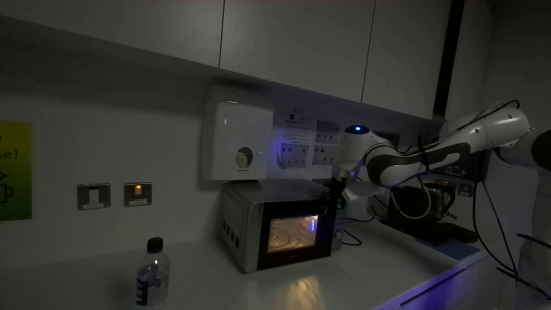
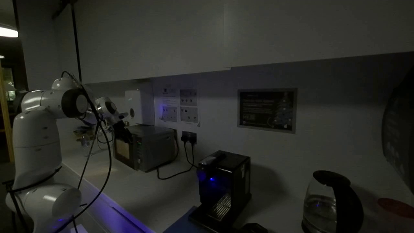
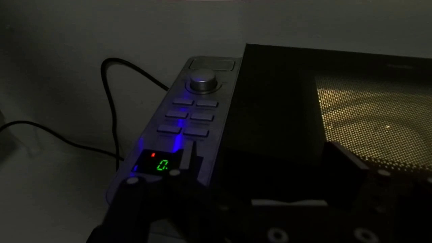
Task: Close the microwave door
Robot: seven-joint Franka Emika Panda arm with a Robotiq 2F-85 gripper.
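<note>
The microwave door, a black-framed panel with a lit mesh window, stands across the front of the silver-grey microwave. It looks nearly in line with the oven front; whether it is fully flush I cannot tell. Beside its edge in the wrist view runs the silver control panel with a green zero. My dark gripper is open there, one finger over the panel's display, the other over the window's edge. In both exterior views the gripper is at the door's upper corner beside the panel; darkness hides whether it touches.
A water bottle stands on the counter beyond the microwave. Above the oven hangs a white wall box, under wall cupboards. A black coffee machine and a kettle share the counter. A black cable trails beside the microwave.
</note>
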